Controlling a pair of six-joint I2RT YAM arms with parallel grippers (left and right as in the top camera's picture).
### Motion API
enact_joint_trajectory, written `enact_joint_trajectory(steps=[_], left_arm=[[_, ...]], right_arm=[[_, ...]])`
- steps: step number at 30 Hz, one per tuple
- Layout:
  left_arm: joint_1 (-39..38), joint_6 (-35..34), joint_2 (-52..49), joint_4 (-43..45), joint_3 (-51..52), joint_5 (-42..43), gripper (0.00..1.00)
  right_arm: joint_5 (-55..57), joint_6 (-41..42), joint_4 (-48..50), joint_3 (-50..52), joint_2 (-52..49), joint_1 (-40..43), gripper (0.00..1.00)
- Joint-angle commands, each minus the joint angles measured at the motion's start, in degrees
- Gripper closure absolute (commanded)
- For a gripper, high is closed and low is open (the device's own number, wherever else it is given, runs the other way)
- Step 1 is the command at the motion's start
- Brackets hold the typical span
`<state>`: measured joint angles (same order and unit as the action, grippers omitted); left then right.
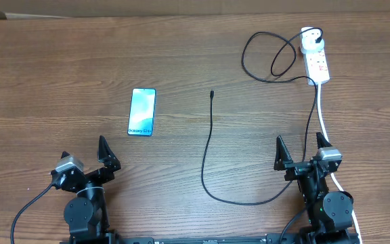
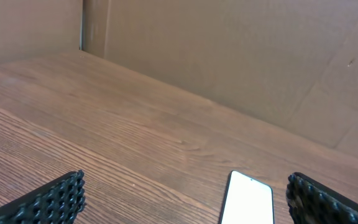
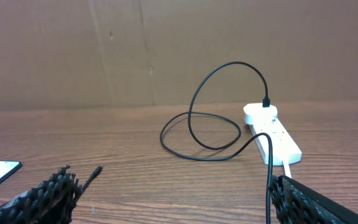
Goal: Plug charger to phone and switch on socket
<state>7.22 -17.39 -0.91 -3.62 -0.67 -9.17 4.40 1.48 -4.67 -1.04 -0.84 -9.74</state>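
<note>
The phone lies face up left of centre, its cyan screen lit. The charger, a thin black cable, has its connector tip lying free at mid-table. From there it curves toward the front, then loops up to a black plug seated in the white socket at the far right. My left gripper stands open at the near left, the phone just ahead of it. My right gripper stands open at the near right, with the cable passing by its right finger. The socket lies ahead of it.
The socket's white cord runs toward the front edge beside my right arm. The cable's loops lie left of the socket. A brown cardboard wall stands along the far side of the wooden table.
</note>
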Motion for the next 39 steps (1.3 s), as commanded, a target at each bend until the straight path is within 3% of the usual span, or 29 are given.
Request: enact_joint_trajectory(steps=[1,17,30,39], left_arm=[[-0.13,0.26,0.63,0.04,0.37,0.44,0.01],[-0.13,0.28,0.63,0.02,0.37,0.11,0.01],[-0.13,0.98,0.63,0.11,0.28,4.57,0.00],[-0.13,3.43,0.48,-2.23,-4.24,6.27,0.00]], right_arm=[[-0.20,-0.22,0.24,0.57,0.68,0.22,0.00],[-0.20,-0.22,0.24,0.57,0.68,0.22,0.00],[-0.20,-0.24,0.26,0.57,0.68,0.22,0.00],[-0.20,-0.24,0.28,0.57,0.68,0.22,0.00]])
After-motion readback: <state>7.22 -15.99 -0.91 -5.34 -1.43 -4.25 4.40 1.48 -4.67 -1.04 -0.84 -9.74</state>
